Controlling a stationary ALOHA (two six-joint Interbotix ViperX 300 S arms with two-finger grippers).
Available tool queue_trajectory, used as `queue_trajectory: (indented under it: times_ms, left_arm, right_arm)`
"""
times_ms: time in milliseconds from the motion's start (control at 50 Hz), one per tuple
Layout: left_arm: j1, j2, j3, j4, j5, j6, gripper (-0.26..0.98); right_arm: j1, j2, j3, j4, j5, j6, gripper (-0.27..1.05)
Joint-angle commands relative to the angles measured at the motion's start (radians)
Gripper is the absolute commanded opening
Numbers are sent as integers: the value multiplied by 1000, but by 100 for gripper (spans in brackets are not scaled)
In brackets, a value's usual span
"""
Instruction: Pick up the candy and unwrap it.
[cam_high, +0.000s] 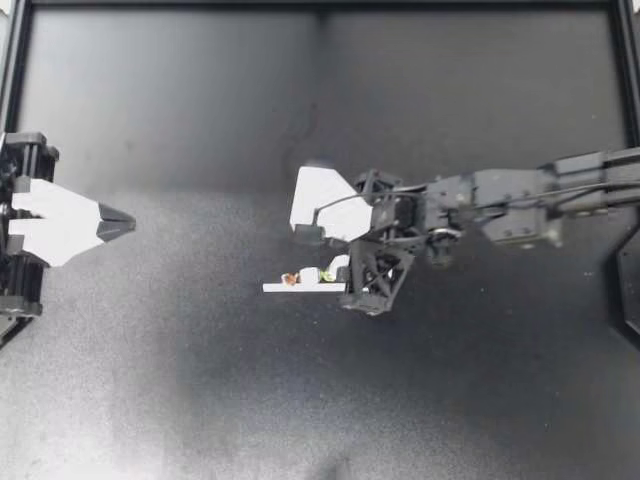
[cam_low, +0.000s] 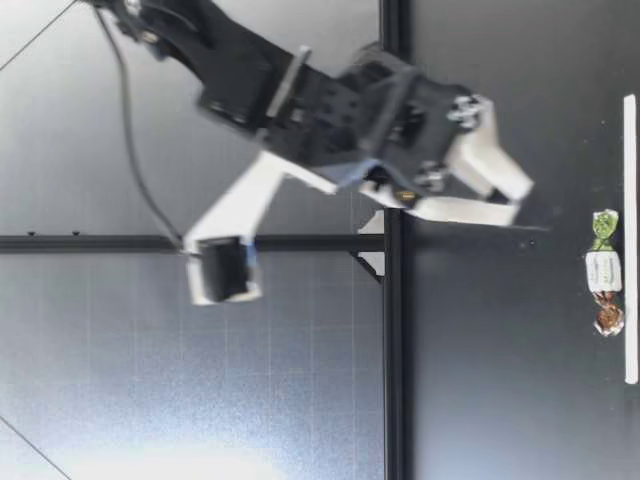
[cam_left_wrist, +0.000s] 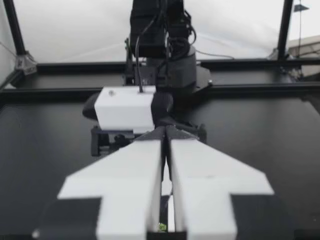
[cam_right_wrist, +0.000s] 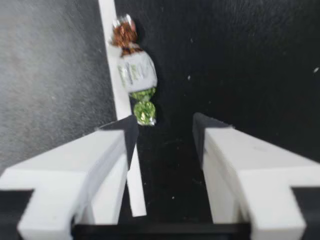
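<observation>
My right gripper (cam_high: 338, 270) sits just right of the frame's centre in the top view, reaching in from the right edge. That view hides most of its fingers under the wrist. The right wrist view shows them plainly: the two white fingers (cam_right_wrist: 95, 160) stand apart with nothing between them. The candy (cam_right_wrist: 135, 70) lies just ahead of them, its green twisted end nearest the gripper and its brown end farthest. It is touching a thin white strip (cam_right_wrist: 114, 75) along one side. The low view adds the height: the right gripper (cam_low: 520, 202) hangs above the black table (cam_low: 500, 380), clear of the candy (cam_low: 604, 272), which lies flat just beyond the strip (cam_low: 629, 150) from that camera. From above, the candy (cam_high: 308, 276) rests along the strip (cam_high: 290, 288), just left of the gripper. My left gripper (cam_high: 115, 222) waits at the middle of the left edge, well apart. The left wrist view shows its fingers (cam_left_wrist: 130, 190) pressed together and holding nothing.
</observation>
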Motion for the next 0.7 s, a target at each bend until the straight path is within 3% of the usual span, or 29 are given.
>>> queue_trajectory:
  times_ms: [0,680]
  left_arm:
    - [2,5,-12,-2,-9,3,-8]
    - [2,5,-17,-2,-9,8,-8]
  right_arm:
    - [8,-2,-29,2,-5,2,51]
    - [17,81,-60,14,9,3,50]
